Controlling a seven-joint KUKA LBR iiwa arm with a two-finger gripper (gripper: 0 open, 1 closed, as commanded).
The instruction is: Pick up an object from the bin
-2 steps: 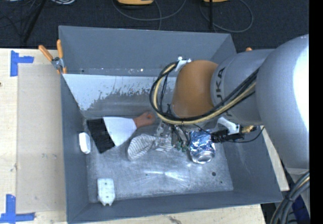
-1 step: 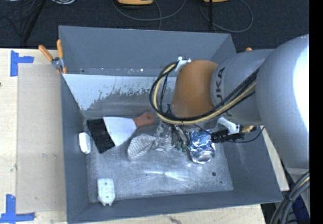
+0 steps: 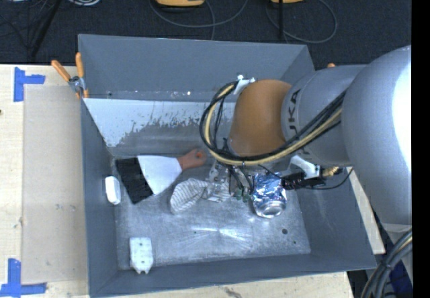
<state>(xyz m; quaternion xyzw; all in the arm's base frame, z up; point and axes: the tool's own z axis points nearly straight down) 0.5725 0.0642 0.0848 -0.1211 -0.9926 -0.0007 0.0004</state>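
Two things crowd the gripper [image 3: 225,188] at frame centre, a grey mesh wad [image 3: 187,194] just left and a crumpled silver can [image 3: 269,197] just right, so closing here might shove one aside or catch neither; spread or pressed together, can't tell.

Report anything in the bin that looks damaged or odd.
The shiny silver-and-blue drink can, on the right of the grey metal bin, is crushed and dented out of shape. Nothing else looks damaged.
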